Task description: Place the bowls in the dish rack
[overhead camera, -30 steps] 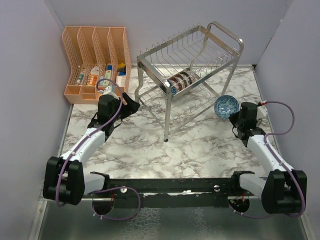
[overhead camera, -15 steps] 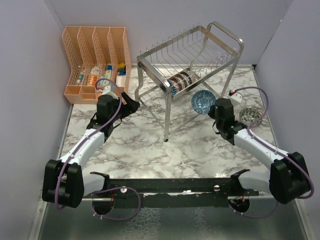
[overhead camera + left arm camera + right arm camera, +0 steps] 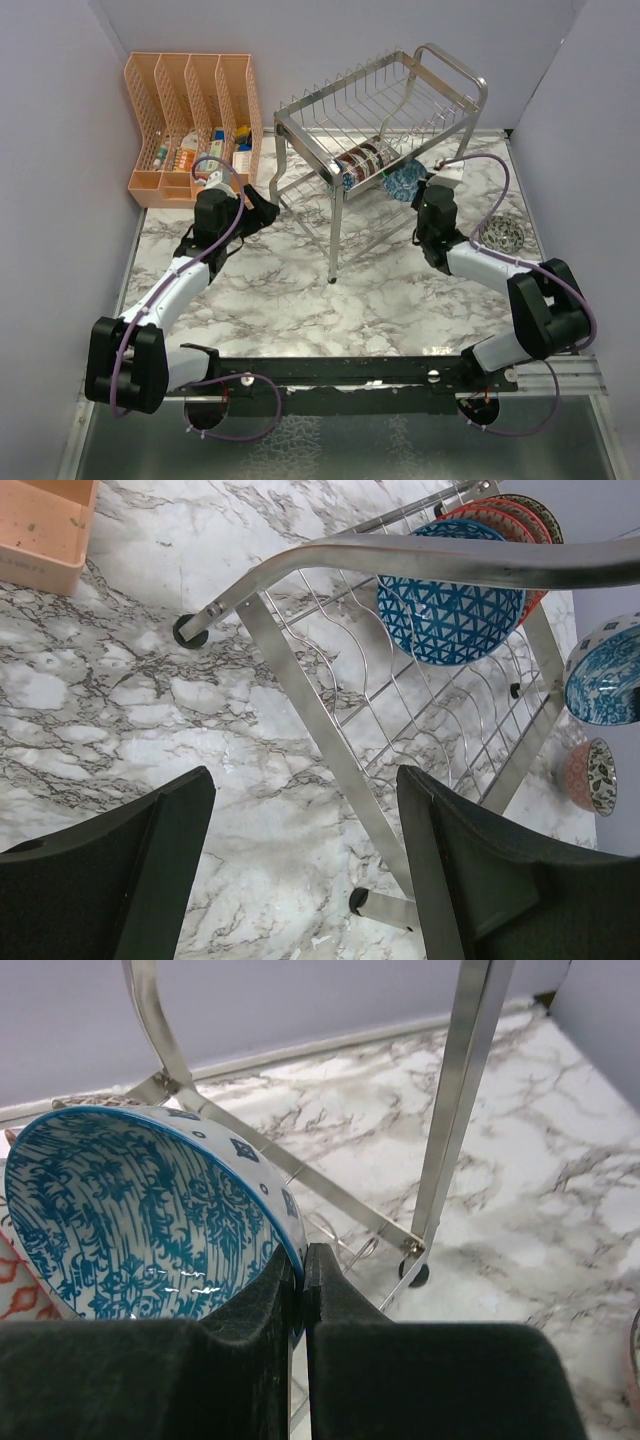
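1. I found the right gripper (image 3: 302, 1260) clenched on the rim of a blue bowl (image 3: 140, 1220), at the dish rack's (image 3: 305, 140) lower tier (racked bowls (image 3: 362, 160) beside it).
2. The left gripper (image 3: 305, 775) stood released and empty, left of the rack.
3. A greyish bowl (image 3: 503, 233) lay near the right edge of the table (image 3: 300, 280).

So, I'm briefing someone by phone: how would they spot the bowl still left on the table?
Find the silver dish rack at the back of the marble table. Right of it, one bowl lies alone on the marble. Unlike the others, it is grey-patterned inside and neither racked nor gripped.
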